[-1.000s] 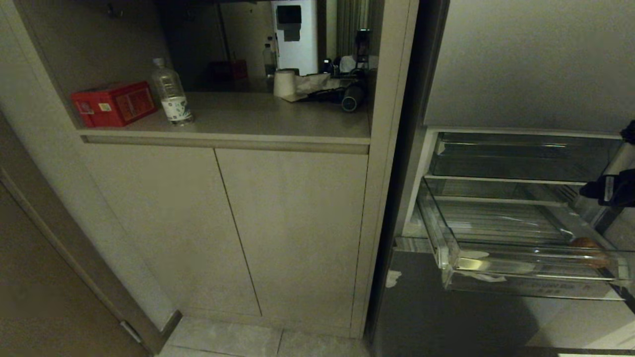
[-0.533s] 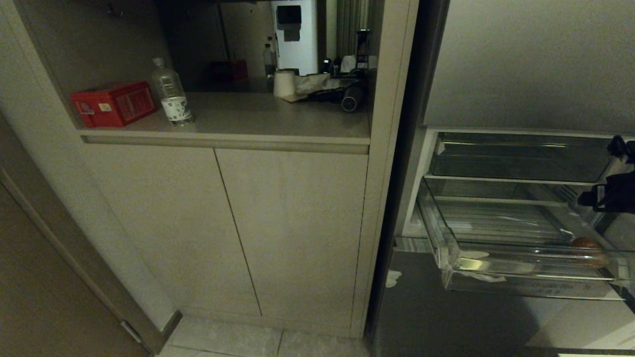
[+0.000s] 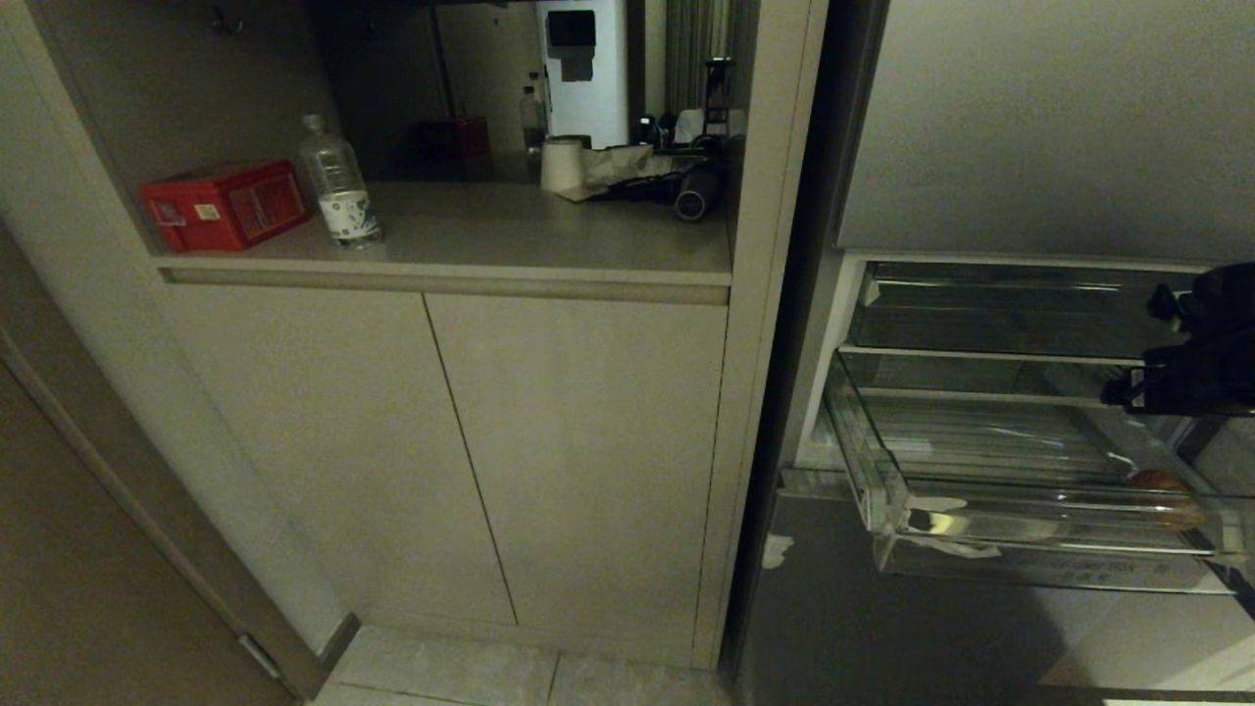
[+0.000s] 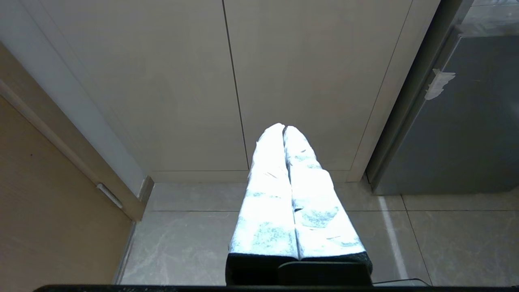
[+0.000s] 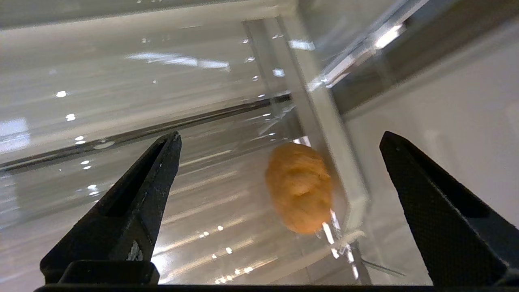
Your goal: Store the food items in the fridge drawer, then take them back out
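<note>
Hanging over the open fridge drawer (image 3: 887, 495), your right gripper (image 5: 279, 170) has its two black fingers (image 5: 134, 202) spread as wide as they go, and nothing sits between them or touches them. In the head view the gripper (image 3: 1128, 392) shows as a dark shape at the right edge, above the drawer's right side.

Below the open claw lies the orange-brown food item (image 5: 300, 188), resting on the drawer's ribbed floor in the front right corner, right against the clear side wall. You see it as a lumpy oval; in the right wrist view its long axis runs roughly along that wall. From the head view it (image 3: 1157, 482) shows only dimly through the thick clear front rim. You cannot see the dark green piece in any view.

A strip of lettering runs along the drawer's front lip, too faint to read. Above the drawer sits a shallower clear tray (image 3: 1020, 314).

Your left gripper (image 4: 284, 129) is parked low before the cabinet doors (image 4: 231, 81), its fingers pressed together and empty.

On the cabinet shelf (image 3: 549, 235) stand a red box (image 3: 225, 204) with a small label you cannot read and a clear water bottle (image 3: 338, 186) with a white label, also illegible.
</note>
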Robot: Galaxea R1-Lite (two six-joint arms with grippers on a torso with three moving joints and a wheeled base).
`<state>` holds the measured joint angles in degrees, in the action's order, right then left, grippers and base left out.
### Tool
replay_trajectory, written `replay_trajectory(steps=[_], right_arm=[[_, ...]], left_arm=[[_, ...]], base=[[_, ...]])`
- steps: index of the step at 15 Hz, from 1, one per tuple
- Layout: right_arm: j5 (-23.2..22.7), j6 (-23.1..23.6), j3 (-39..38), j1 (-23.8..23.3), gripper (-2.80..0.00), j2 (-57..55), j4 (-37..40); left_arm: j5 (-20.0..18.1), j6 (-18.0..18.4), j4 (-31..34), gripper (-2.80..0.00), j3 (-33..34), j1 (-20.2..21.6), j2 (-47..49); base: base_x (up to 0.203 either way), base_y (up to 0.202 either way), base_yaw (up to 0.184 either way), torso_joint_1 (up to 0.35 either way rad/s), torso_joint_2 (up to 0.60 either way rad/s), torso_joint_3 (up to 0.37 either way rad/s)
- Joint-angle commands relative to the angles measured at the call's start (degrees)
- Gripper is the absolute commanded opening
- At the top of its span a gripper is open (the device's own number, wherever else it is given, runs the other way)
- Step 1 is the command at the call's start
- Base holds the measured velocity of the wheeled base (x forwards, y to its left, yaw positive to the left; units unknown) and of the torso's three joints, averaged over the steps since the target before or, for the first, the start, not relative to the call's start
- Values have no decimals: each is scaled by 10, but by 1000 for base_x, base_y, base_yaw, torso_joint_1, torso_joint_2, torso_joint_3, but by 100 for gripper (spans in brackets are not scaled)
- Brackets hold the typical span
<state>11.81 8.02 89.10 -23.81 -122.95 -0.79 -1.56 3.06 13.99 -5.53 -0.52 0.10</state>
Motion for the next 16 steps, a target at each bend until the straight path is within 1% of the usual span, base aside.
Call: replay_trajectory(steps=[1,2,4,6,8,10,11,13,16], right_arm=[[-1,-1,57,-1,0,-56,33],[-5,-4,62,-1,0,-61,41],[-17,-10,49,-4,0,-40,42],[-28,-12,18,-17,0,16,42],[-44,-11,-47,-32,0,90,43],[-59,-12,-81,-44,0,117,44],[-64,-13,-114,-51,0,143,43],[-72,-16,-198,-65,0,231,36],[-77,-33,-315,-81,0,336,-17]], left_arm=[[0,0,1,-280,0,1,1],[0,0,1,-280,0,1,1],[0,0,1,-280,0,0,1],[0,0,1,-280,0,0,1],[0,0,1,-280,0,1,1],[0,0,1,-280,0,0,1],[0,0,1,-280,0,1,1],[0,0,1,-280,0,0,1],[0,0,1,-280,0,1,1]], base=[[0,0,0,0,0,0],[0,0,0,0,0,0],[0,0,0,0,0,0],[0,0,0,0,0,0],[0,0,0,0,0,0],[0,0,0,0,0,0],[0,0,0,0,0,0],[0,0,0,0,0,0],[0,0,0,0,0,0]])
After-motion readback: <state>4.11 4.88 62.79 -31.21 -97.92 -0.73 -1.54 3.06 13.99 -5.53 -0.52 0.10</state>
